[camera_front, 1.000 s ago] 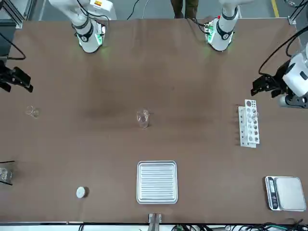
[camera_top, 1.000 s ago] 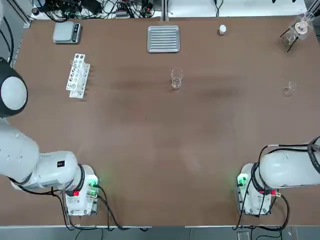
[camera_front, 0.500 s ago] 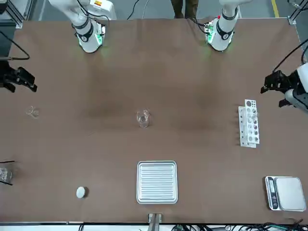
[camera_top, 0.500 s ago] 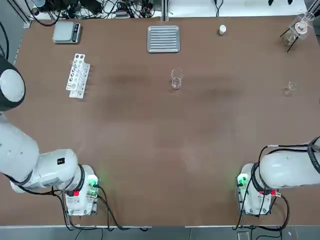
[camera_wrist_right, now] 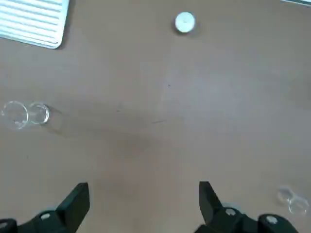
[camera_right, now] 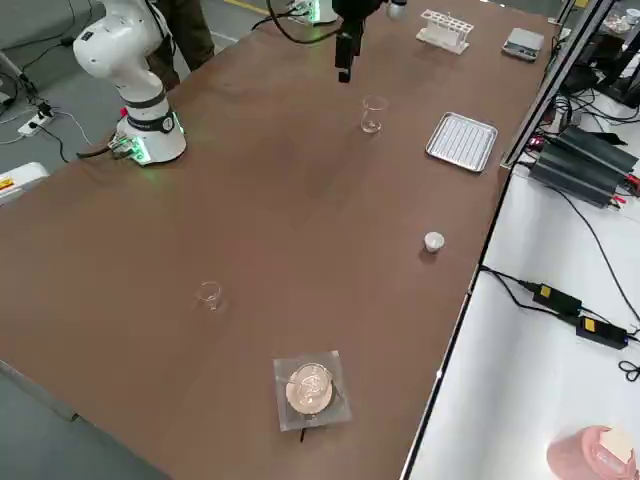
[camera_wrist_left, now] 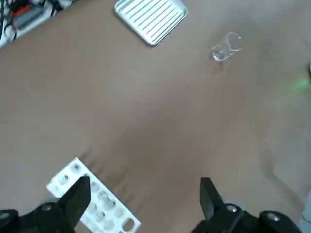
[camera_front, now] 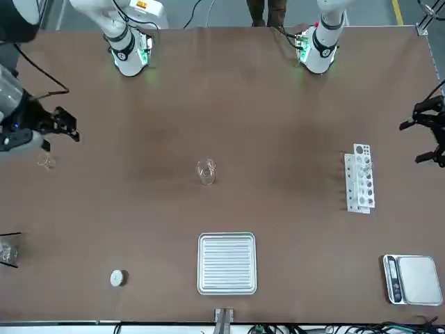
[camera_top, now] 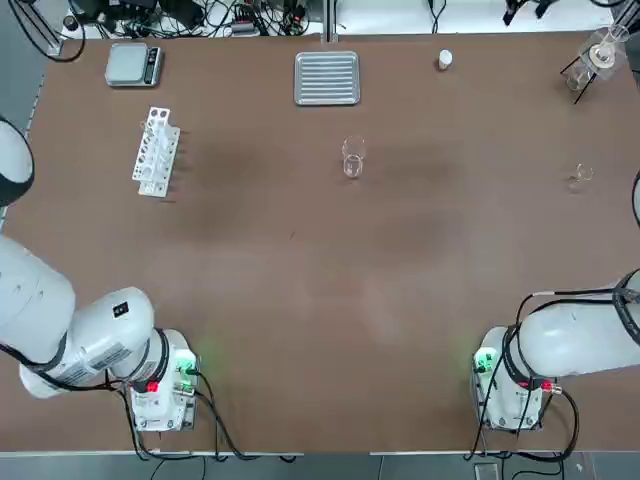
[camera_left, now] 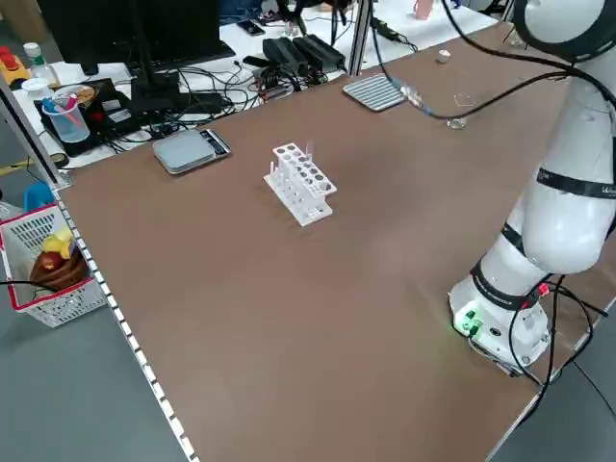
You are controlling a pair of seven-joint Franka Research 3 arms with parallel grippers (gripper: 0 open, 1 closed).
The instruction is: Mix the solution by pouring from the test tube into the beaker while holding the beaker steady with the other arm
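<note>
From overhead, the beaker [camera_top: 352,160] is standing upright near the middle of the brown table [camera_top: 320,300], with a ribbed metal tray [camera_top: 327,78] at its 12 o'clock, a white test-tube rack [camera_top: 156,151] well apart at its 9 o'clock and a scale [camera_top: 134,64] beyond that at 10. A small white cap [camera_top: 445,60] is lying at its 1 o'clock, a tiny glass cup [camera_top: 581,177] at 3, and a round flask on a stand [camera_top: 596,58] in the far corner.

From the front, the left gripper [camera_front: 425,132] is hanging at the table's edge, at about 2 o'clock from the rack and well apart from the beaker. The right gripper [camera_front: 61,124] is hovering high up, well clear of the tiny cup, at 10 o'clock from the beaker.

The right side view is showing bare table all around the beaker.

In the left wrist view, the left gripper's fingers [camera_wrist_left: 77,196] are standing wide apart and empty over the rack, the beaker far ahead.

In the right wrist view, the right gripper's fingers [camera_wrist_right: 75,201] are likewise spread with nothing between them, the beaker lying off to one side.
</note>
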